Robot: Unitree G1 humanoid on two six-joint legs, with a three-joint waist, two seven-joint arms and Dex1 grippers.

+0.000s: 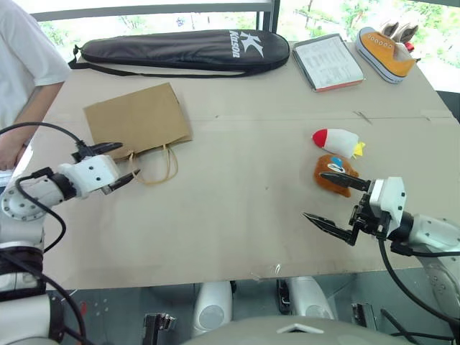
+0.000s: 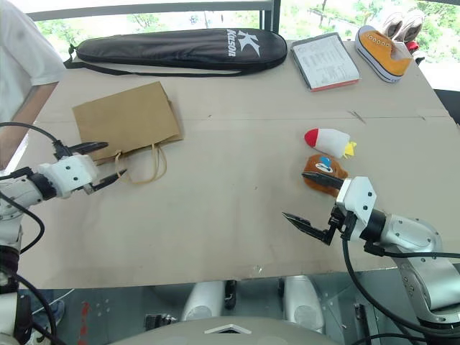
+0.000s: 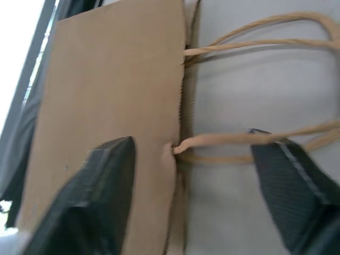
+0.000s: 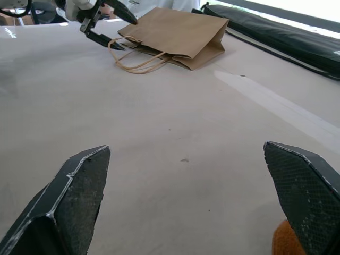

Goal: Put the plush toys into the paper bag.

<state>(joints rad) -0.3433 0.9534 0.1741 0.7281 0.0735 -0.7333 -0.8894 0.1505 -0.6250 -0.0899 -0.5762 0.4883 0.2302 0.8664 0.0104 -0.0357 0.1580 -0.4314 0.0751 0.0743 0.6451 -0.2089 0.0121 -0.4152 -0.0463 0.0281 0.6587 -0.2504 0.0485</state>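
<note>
The paper bag (image 1: 136, 118) lies flat at the table's left, its mouth and two loop handles (image 1: 162, 162) facing the near side. My left gripper (image 1: 118, 164) is open at that mouth. In the left wrist view one finger (image 3: 101, 180) sits over the bag (image 3: 117, 79) and the other (image 3: 287, 175) by a handle (image 3: 228, 139). On the right lie the white rocket plush toy (image 1: 338, 141) and, just in front of it, the round brown plush toy (image 1: 332, 172). My right gripper (image 1: 316, 195) is open and empty, its upper finger beside the brown toy.
A long black racket case (image 1: 180, 49) lies along the far edge, with a clipboard (image 1: 327, 62) and an orange sneaker (image 1: 386, 52) to its right. A person in a white shirt (image 1: 21, 65) stands at the table's left. The table's front edge (image 1: 237, 277) is near my arms.
</note>
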